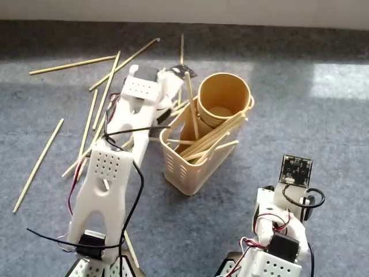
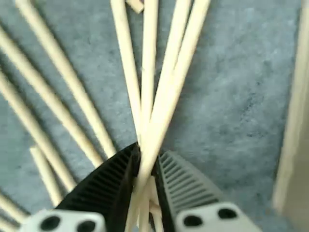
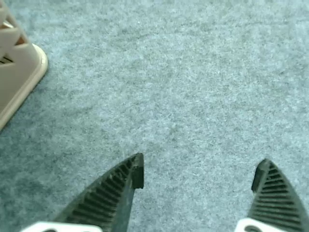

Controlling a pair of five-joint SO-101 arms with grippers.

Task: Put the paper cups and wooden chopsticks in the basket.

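- Clamping a thin bundle of held chopsticks (image 2: 164, 92), your L gripper (image 2: 147, 157) has its jaws pressed in on them; at least three sticks fan out past the tips.
- Can't tell whether that bundle is lifted off the carpet or resting on it.
- Around the bundle, L wrist view: loose chopsticks (image 2: 62, 67) lie flat on the carpet, roughly side by side. A pale wall of the basket (image 2: 297, 125) runs close by.
- High view: your L arm (image 1: 109, 164) lies out over the loose chopsticks, w/ its wrist just beside the basket's far corner on its own side.
- Paper cups (image 1: 223, 98): nested stack, upright, inside the basket at its far end.
- Chopsticks in the basket (image 1: 216, 135): several lie slanted across the opening, ends poking over the rim next to the cups. One more stands steeply by the L wrist.
- More loose chopsticks are scattered on the carpet beside and under the L arm, some well apart from the basket toward the far edge.
- Your R gripper (image 3: 199, 171): jaws wide apart, hovering over carpet. A basket corner shows off to one side, not touching.
- R arm (image 1: 271, 222): folded near the front edge, apart from the basket.
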